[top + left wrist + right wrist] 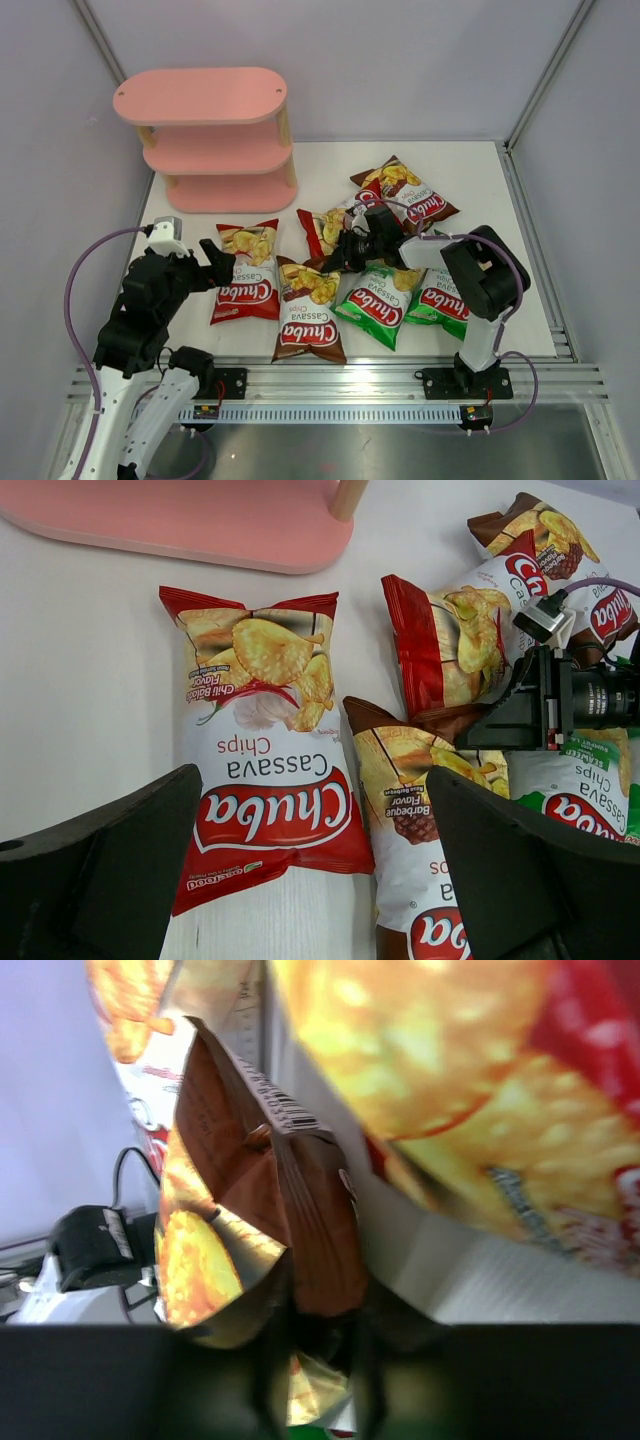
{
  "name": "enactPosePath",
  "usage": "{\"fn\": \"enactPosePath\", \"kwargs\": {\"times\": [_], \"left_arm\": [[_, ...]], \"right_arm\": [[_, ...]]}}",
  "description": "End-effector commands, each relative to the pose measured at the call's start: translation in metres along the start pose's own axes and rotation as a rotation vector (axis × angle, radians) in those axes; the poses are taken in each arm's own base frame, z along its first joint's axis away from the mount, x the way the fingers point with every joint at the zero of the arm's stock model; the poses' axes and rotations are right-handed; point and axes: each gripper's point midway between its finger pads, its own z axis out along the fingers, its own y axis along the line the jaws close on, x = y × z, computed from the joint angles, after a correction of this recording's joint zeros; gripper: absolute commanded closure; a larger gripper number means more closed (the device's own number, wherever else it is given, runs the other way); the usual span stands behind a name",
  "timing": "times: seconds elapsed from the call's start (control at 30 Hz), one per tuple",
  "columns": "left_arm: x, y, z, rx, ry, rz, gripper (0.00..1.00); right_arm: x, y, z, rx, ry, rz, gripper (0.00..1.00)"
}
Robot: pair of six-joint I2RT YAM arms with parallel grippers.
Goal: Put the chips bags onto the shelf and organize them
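Observation:
Six chips bags lie on the white table in front of the pink shelf [205,135]. A red-white bag [245,280] lies at the left, a brown bag [310,315] beside it, and two green bags [380,300] at the right. Another red-white bag [325,228] and a second brown bag [405,190] lie farther back. My right gripper [345,255] reaches left and pinches the top seam of the near brown bag [310,1230], the fingers still closing on it. My left gripper [312,820] hangs open above the left red-white bag [265,770], holding nothing.
The shelf stands at the back left against the grey wall, all three boards bare. Enclosure walls close in both sides and the back. A metal rail [340,385] runs along the near edge. The right arm's elbow [490,280] sits over the green bags.

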Motion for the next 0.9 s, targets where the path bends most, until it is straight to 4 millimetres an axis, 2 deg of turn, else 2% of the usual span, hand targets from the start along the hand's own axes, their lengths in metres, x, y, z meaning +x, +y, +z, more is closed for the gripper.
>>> {"fn": "enactPosePath", "kwargs": {"times": [0.0, 0.03, 0.3, 0.43, 0.67, 0.73, 0.77, 0.83, 0.87], "left_arm": [[-0.010, -0.009, 0.001, 0.045, -0.031, 0.013, 0.01], [-0.011, -0.010, 0.000, 0.048, -0.033, 0.013, 0.01], [-0.014, -0.015, -0.002, 0.071, -0.039, 0.006, 0.01], [-0.011, -0.030, -0.002, 0.154, -0.030, -0.013, 0.01], [-0.006, -0.060, 0.003, 0.322, -0.011, -0.076, 0.01], [-0.011, -0.075, -0.001, 0.410, -0.033, -0.081, 0.01], [-0.008, -0.079, 0.000, 0.438, -0.026, -0.101, 0.01], [-0.018, -0.097, -0.008, 0.547, -0.069, -0.104, 0.01], [-0.015, -0.101, -0.008, 0.574, -0.064, -0.133, 0.01]], "right_arm": [[-0.016, 0.038, -0.011, -0.073, -0.066, -0.059, 0.75], [-0.019, 0.045, -0.015, -0.081, -0.073, -0.062, 0.84], [-0.036, 0.088, -0.046, -0.092, -0.146, -0.113, 1.00], [-0.049, 0.117, -0.075, -0.077, -0.224, -0.156, 1.00], [-0.084, 0.173, -0.122, -0.085, -0.407, -0.182, 1.00], [-0.094, 0.188, -0.136, -0.093, -0.470, -0.162, 1.00], [-0.101, 0.200, -0.145, -0.109, -0.503, -0.168, 1.00], [-0.112, 0.216, -0.160, -0.124, -0.573, -0.146, 1.00], [-0.118, 0.230, -0.170, -0.150, -0.605, -0.143, 1.00]]}}
